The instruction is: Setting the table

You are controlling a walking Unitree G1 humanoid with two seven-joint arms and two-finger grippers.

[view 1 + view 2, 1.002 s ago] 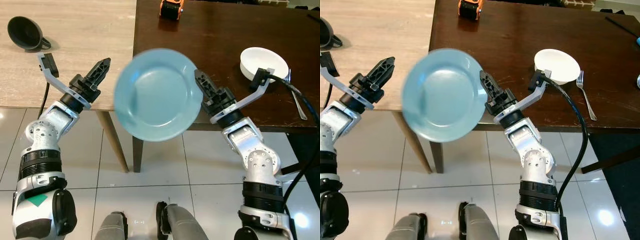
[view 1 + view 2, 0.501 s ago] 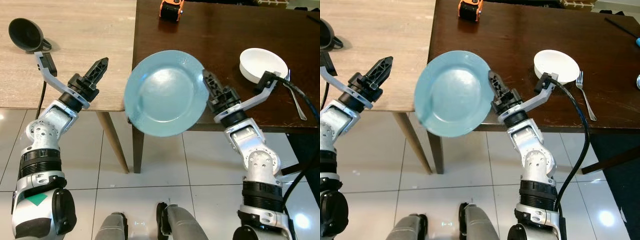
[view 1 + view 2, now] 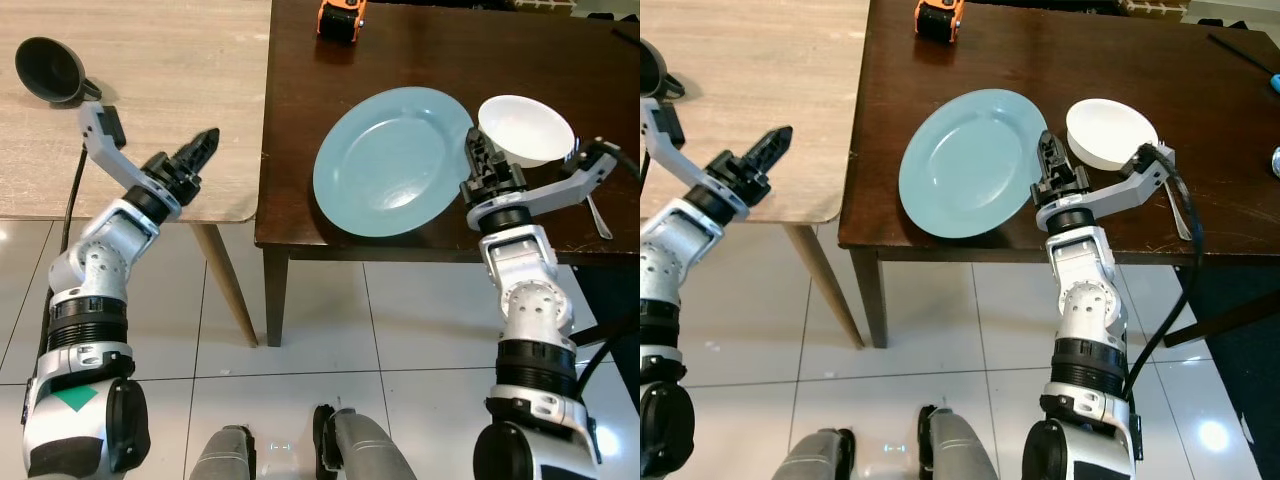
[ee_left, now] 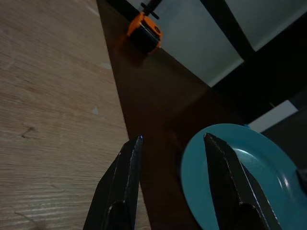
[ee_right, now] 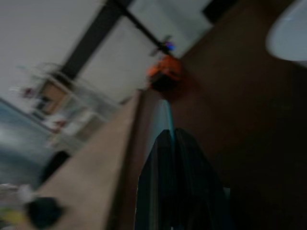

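Right gripper (image 3: 478, 158) is pinching the right rim of the blue plate (image 3: 392, 161), fingers closed on its edge. Plate is sitting over the dark bench (image 3: 420, 60) near the front edge, just beside the white bowl (image 3: 525, 128); a fork (image 3: 597, 213) is lying right of the bowl. Left gripper (image 3: 198, 150) is hovering over the light wood bench (image 3: 150, 90), fingers slightly spread, holding nothing. Orange object (image 3: 341, 18) is sitting at the far edge.
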